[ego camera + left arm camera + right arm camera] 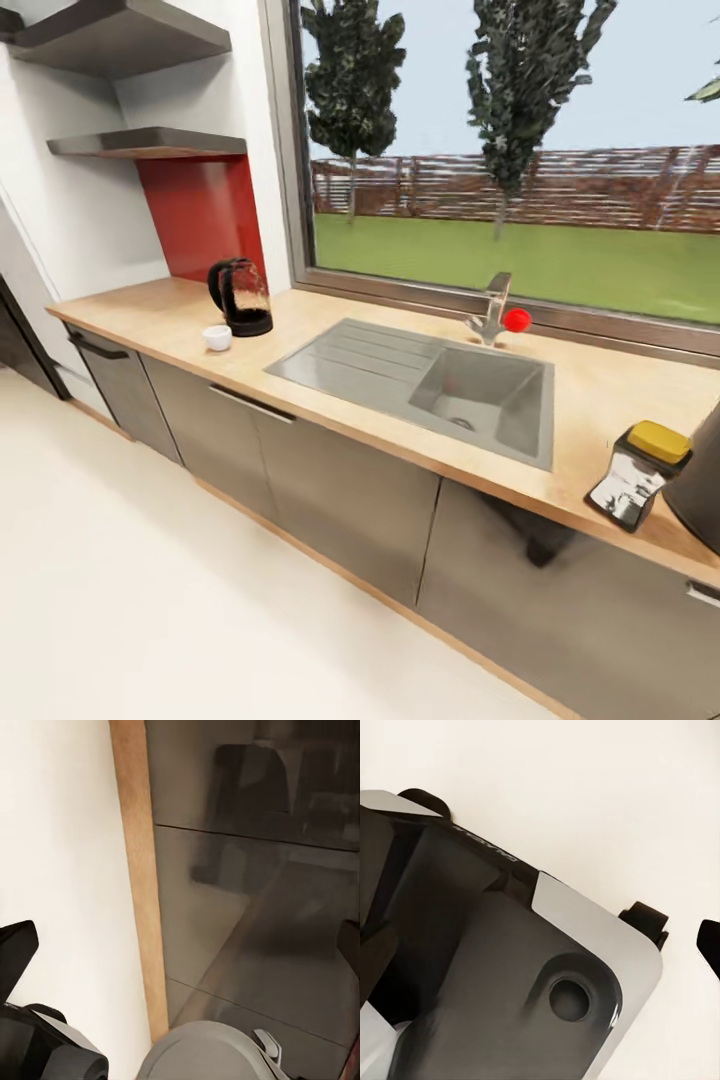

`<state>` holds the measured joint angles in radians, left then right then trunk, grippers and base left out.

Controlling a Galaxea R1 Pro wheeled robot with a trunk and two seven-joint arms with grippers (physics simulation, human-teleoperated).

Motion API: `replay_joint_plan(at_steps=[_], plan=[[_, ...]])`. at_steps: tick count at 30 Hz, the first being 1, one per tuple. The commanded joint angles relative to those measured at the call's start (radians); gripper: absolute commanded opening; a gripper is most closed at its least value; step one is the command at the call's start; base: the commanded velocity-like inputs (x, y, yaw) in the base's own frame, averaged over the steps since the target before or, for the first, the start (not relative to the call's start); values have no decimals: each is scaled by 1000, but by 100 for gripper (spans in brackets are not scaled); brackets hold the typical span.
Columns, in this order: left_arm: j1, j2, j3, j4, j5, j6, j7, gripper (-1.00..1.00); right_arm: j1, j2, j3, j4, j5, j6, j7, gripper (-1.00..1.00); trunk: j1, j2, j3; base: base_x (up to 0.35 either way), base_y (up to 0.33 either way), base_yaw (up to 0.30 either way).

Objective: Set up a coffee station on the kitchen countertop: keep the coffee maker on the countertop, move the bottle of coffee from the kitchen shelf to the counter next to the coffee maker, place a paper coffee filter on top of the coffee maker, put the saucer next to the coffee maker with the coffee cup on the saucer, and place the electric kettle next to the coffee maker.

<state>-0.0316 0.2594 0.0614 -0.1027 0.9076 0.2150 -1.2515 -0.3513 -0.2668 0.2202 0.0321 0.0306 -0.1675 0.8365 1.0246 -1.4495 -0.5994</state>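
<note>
At the left end of the countertop (160, 320), near the back edge in front of the red wall panel (205, 215), stands the electric kettle (241, 296), upright on its black base. Just in front of it, toward the front edge, sits the coffee cup (217, 338); whether the two touch is hard to tell. No saucer can be made out under the cup.

In the middle of the countertop lies the steel sink (430, 385), with the tap (492, 310) and a red knob (517, 320) at its back edge. At the right end, near the front edge, the bottle of coffee (640, 474) stands upright, yellow lid on top, just beside the coffee maker (702, 480), of which a dark curved slice shows.

In the left wrist view the dark tips of the left gripper (180, 952) stand well apart with nothing between them, aimed at the cabinet fronts (247, 892) and floor below the counter. The right gripper (540, 949) likewise looks spread wide and empty, over the robot's own base.

The kettle and cup sit far along the countertop from the coffee maker, so my guess is the left arm is better placed to fetch them.
</note>
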Motion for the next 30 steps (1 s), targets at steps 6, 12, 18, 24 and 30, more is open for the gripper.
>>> replay_joint_plan(at_steps=[6,12,18,24,30], plan=[[-1,0,6,0,-4,10,-3,100,-2,0,2,3,4,-9,1,100,0,-1,-1,215,253,276],[-1,0,6,1,-4,10,-3,100,-2,0,2,3,5,-8,4,100,0,-1,-1,207,262,243],[-1,0,6,0,-4,10,-3,100,-2,0,3,3,7,-7,3,100,0,-1,-1,202,268,35],[-1,0,6,0,-4,10,-3,100,-2,0,3,2,6,-7,4,100,0,-1,-1,202,286,51],[-1,0,6,0,-4,10,-3,100,-2,0,4,2,7,-7,3,100,0,-1,-1,202,294,230]])
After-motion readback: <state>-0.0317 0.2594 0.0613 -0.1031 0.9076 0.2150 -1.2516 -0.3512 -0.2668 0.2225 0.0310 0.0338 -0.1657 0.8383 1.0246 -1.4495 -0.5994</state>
